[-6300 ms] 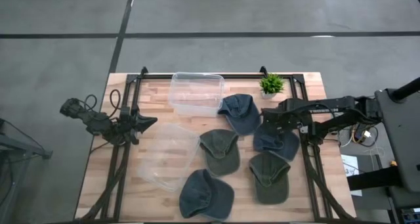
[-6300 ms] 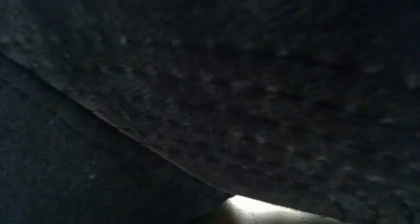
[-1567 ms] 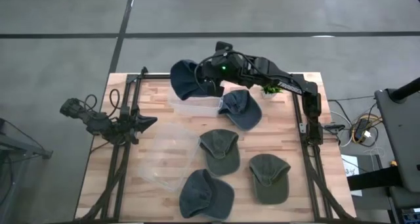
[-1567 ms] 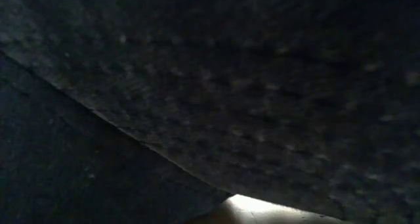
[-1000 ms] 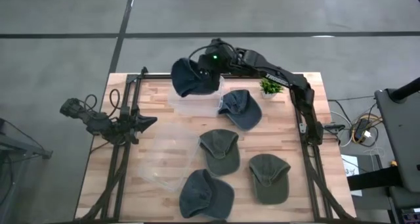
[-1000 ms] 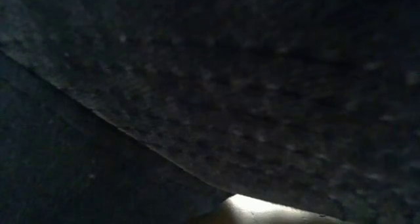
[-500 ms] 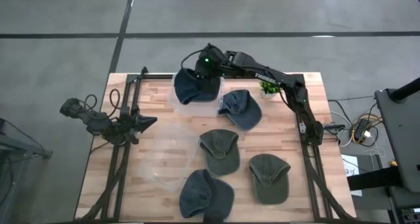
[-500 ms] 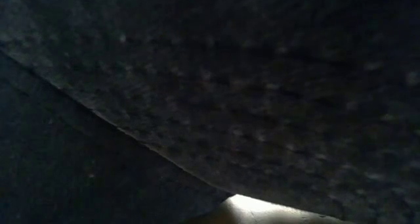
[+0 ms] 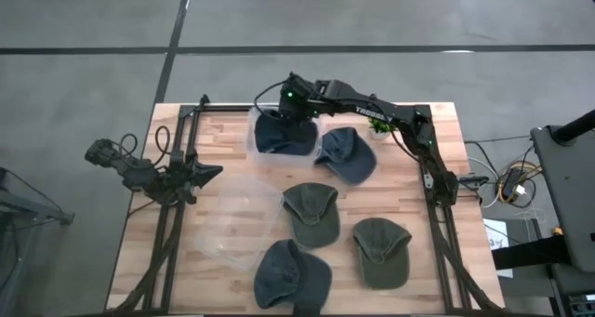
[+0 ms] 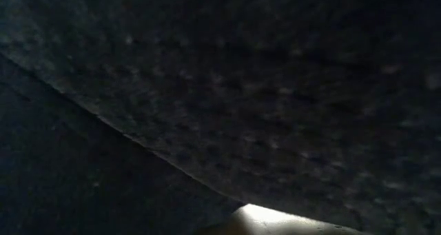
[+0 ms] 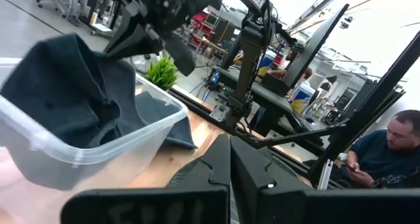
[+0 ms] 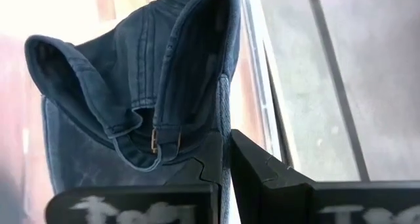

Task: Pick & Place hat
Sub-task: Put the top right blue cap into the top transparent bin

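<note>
fingers (image 12: 223, 161) clamped on blue hat (image 12: 131, 106)

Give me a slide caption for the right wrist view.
Right gripper shut on a blue hat, lowering it into the clear bin.

The pale butcher-block wooden tabletop (image 9: 437, 122) shows jointed planks with a smooth, matt finish. On it, the clear rectangular plastic bin (image 9: 253, 142) is glossy and see-through; inside it the dark blue washed-cotton cap (image 9: 282, 133) looks soft, matt and creased, with stitched seams and a small metal strap buckle (image 12: 155, 140). Beside the bin lies a clear, shiny plastic lid (image 9: 237, 222). The olive cloth caps (image 9: 310, 213) near the lid look equally matt.
</note>
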